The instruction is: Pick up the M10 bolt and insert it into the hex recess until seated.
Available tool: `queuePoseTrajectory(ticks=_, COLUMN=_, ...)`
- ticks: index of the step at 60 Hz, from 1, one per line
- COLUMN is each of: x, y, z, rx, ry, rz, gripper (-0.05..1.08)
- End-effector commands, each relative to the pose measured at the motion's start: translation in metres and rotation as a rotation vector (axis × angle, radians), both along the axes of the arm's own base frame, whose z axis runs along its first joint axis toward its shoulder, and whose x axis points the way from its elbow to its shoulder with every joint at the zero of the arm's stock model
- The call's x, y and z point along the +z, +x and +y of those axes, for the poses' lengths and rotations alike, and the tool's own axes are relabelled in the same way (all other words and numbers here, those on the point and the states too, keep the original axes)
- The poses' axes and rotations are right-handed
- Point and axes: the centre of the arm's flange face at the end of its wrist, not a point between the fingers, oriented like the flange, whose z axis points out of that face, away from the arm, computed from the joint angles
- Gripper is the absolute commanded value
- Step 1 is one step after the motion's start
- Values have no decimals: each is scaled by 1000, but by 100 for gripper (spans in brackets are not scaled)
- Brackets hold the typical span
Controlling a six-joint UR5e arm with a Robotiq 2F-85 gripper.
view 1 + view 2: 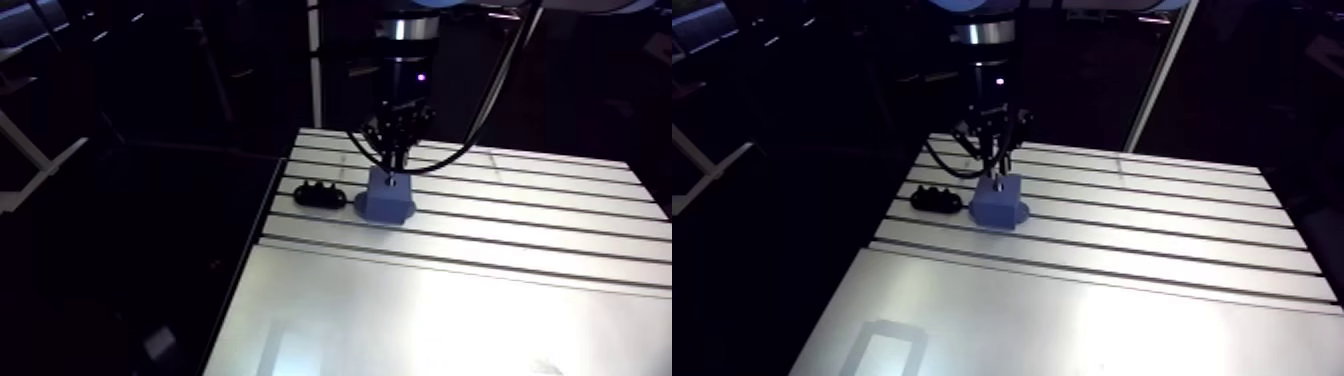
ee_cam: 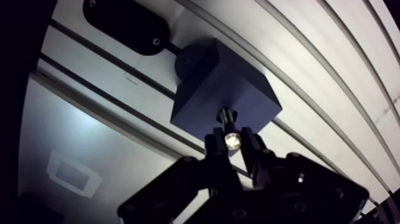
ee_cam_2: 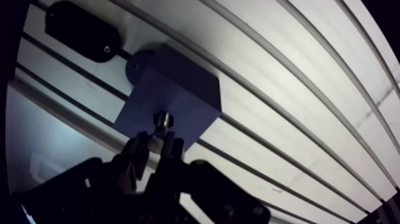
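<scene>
A blue block [image 2: 226, 89] stands on the slotted aluminium table [image 1: 520, 230], also seen as the blue block [image 1: 387, 196] in the arm view. My gripper [image 2: 233, 143] hangs right over the block's top, shut on the shiny M10 bolt [image 2: 231, 136], which is pinched between the two fingertips. The bolt's free end points down at the block's top face and looks to be touching or just entering it. The hex recess itself shows as a dark hole around the bolt's end. In the arm view the gripper [image 1: 397, 150] comes straight down onto the block.
A black oblong holder [image 2: 125, 27] lies on the table just beside the block, also visible as the black holder [image 1: 320, 194] to the block's left in the arm view. The table's left edge [image 1: 255, 240] drops into darkness. Open slotted surface stretches to the right.
</scene>
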Motion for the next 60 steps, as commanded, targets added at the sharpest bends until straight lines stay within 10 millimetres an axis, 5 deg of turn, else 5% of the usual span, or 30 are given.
queuePoseTrajectory(ticks=1, x=-1, y=-1, z=0, rx=1, ry=-4, rz=8, gripper=108)
queuePoseTrajectory(ticks=43, x=-1, y=-2, z=0, rx=5, ry=-4, rz=12, gripper=103)
queuePoseTrajectory(ticks=47, x=-2, y=0, z=-1, rx=17, ry=-4, rz=7, gripper=83)
queuePoseTrajectory(ticks=49, x=-4, y=3, z=-3, rx=28, ry=-3, rz=1, gripper=57)
queuePoseTrajectory(ticks=51, x=-4, y=3, z=-3, rx=28, ry=-3, rz=1, gripper=57)
queuePoseTrajectory(ticks=53, x=-6, y=6, z=-7, rx=39, ry=-1, rz=-9, gripper=34)
queuePoseTrajectory(ticks=55, x=-6, y=7, z=-9, rx=43, ry=-1, rz=-8, gripper=23)
queuePoseTrajectory(ticks=60, x=-8, y=9, z=-10, rx=54, ry=-1, rz=-13, gripper=10)
